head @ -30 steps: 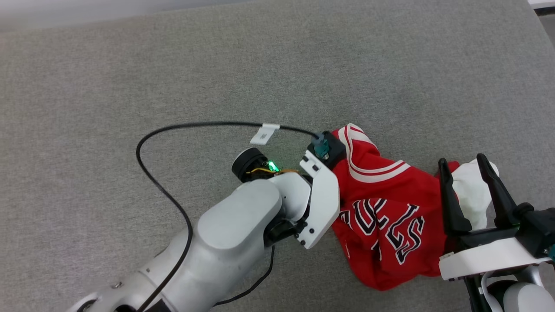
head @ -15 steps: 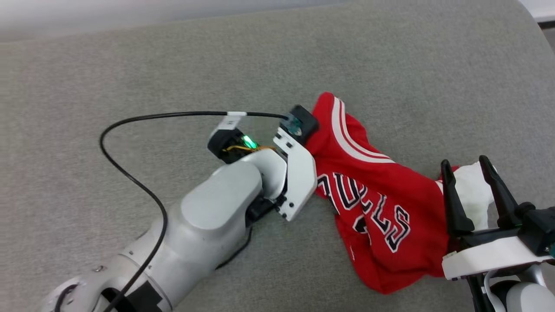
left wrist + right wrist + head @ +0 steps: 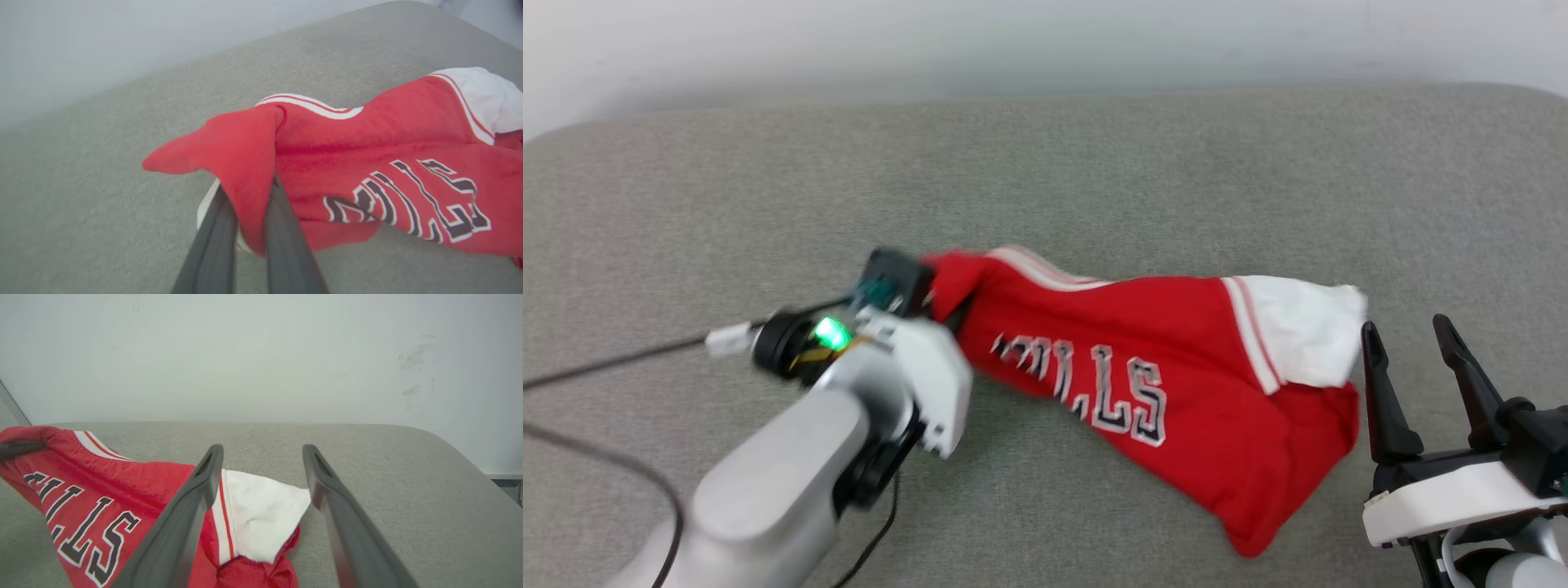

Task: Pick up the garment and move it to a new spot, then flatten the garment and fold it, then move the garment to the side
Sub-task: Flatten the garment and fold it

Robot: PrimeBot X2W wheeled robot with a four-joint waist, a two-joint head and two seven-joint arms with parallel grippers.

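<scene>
Left gripper (image 3: 249, 188): its two dark fingers (image 3: 212, 245) are squeezing together on a fold of red cloth, so it is pinching one end of the garment (image 3: 1176, 351).
Pinched end: the red cloth is poking out past the fingertips in a soft point, and some is hanging down between the fingers too.
Right gripper (image 3: 1405, 327): its fingers are standing wide apart and are holding nothing. They are pointing up just beside the white sleeve (image 3: 1298, 335), and I cannot tell if one is touching it.
Left arm (image 3: 792, 465): it is reaching in from the lower left of the head view, and a green light (image 3: 831, 333) is glowing on its wrist.
Black cable (image 3: 605, 359): it is running from that wrist out to the left edge, with a small white tag (image 3: 727, 336) on it.
Where the garment is: it is lying stretched out long on the grey cushion (image 3: 1094, 163), with the pinched end on the left and the white sleeve on the right.
Letters (image 3: 1094, 384): black ones with white edges are showing on the red front, right way up in the head view.
Striped trim (image 3: 1045, 273): red and white lines are running along the top edge near the pinched end.
Wall (image 3: 1013, 41): a pale one is standing behind the cushion.
</scene>
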